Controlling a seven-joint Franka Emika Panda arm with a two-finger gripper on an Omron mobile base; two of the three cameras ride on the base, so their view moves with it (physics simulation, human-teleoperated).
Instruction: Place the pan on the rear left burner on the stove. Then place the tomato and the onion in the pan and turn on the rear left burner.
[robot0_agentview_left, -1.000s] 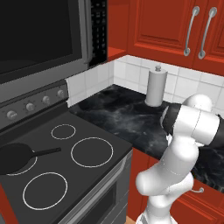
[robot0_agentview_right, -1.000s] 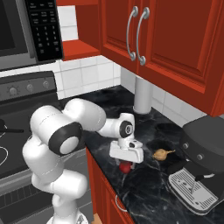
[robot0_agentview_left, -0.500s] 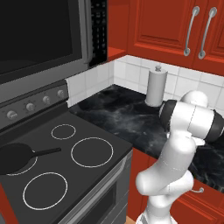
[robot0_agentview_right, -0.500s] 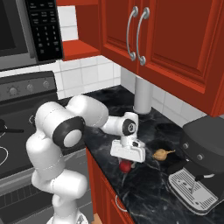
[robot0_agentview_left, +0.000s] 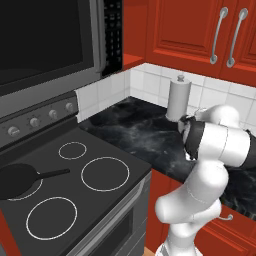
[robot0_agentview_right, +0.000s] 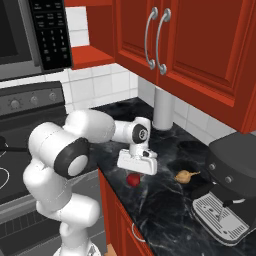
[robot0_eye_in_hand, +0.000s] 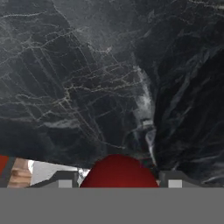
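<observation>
The red tomato (robot0_agentview_right: 133, 180) sits between the fingers of my gripper (robot0_agentview_right: 133, 175), just above the dark marble counter (robot0_agentview_right: 165, 210) near its front edge. In the hand view the tomato (robot0_eye_in_hand: 118, 174) fills the gap between the two fingertips (robot0_eye_in_hand: 64, 180), so the gripper (robot0_eye_in_hand: 119, 181) is shut on it. The tan onion (robot0_agentview_right: 184, 175) lies on the counter to the right of the hand. The black pan (robot0_agentview_left: 15, 180) rests on the rear left burner (robot0_agentview_left: 31, 193) of the stove (robot0_agentview_left: 115, 200), its handle pointing right.
A paper towel roll (robot0_agentview_right: 163, 107) stands at the back wall. A coffee machine (robot0_agentview_right: 231, 185) stands at the right end of the counter. The microwave (robot0_agentview_left: 45, 45) hangs over the stove, and red cabinets (robot0_agentview_right: 200, 45) hang above the counter.
The jaws have closed on the tomato. The hand has since shifted a little left and up with the tomato in it. The pan and onion have not moved.
</observation>
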